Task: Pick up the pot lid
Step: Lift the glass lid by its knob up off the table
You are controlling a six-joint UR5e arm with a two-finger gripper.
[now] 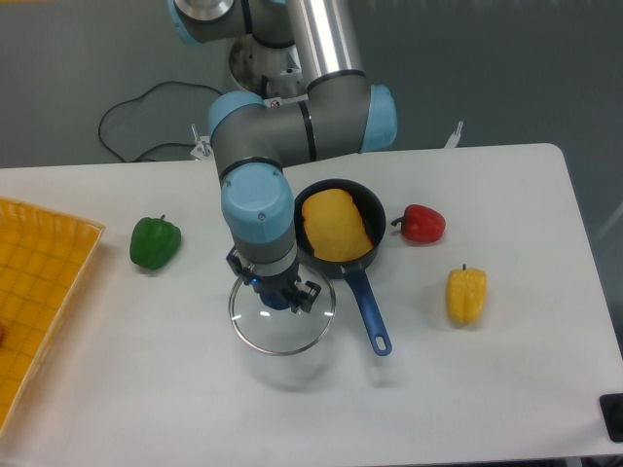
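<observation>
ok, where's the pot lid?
Near the middle of the camera view: the pot lid is in the gripper, just left of the blue pan handle.

I've got my arm (336, 34) reaching in from twelve o'clock, its wrist (257, 202) above the claw (274, 290), which points toward six, clamped in a grip.

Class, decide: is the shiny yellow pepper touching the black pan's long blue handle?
Apart. The fixed camera's view shows a wide strip of white table between the yellow pepper and the blue handle.
</observation>
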